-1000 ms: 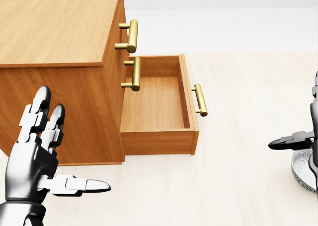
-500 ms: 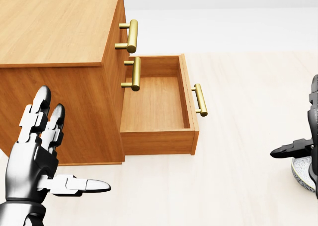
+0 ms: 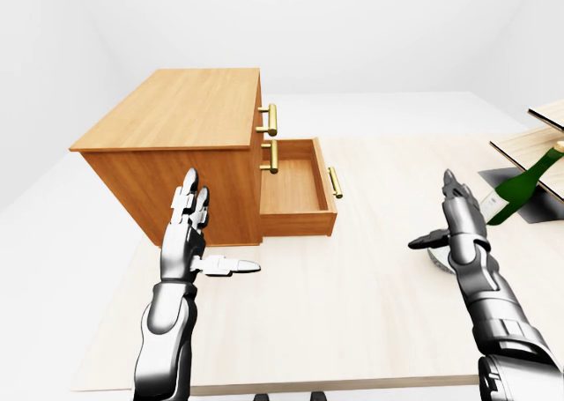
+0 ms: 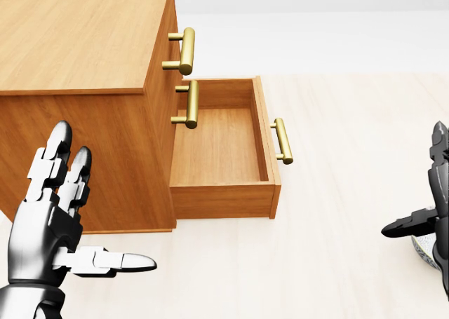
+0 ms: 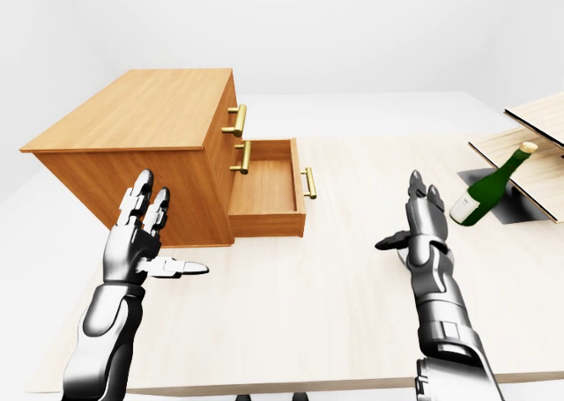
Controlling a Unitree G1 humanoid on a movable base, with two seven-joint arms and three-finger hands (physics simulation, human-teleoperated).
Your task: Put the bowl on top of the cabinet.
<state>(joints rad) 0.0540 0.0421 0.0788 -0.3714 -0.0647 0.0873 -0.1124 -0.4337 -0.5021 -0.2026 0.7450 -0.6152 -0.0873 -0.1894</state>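
Bowl (image 4: 426, 252) sits on the pale surface (image 3: 352, 304), mostly hidden beneath the right robot hand (image 3: 460, 232), whose fingers are spread wide and hold nothing. The left robot hand (image 3: 189, 239) hovers equally open and empty beside the cabinet (image 3: 176, 119). A grasp begun from this angle could clip the rim and skid the bowl across the surface, or tip it during the lift. The pulled-out bottom drawer (image 3: 296, 186) and the brass handles (image 3: 272, 119) jut across the likely path to the cabinet top. A tilted green bottle (image 3: 518, 186) stands near the bowl on the right.
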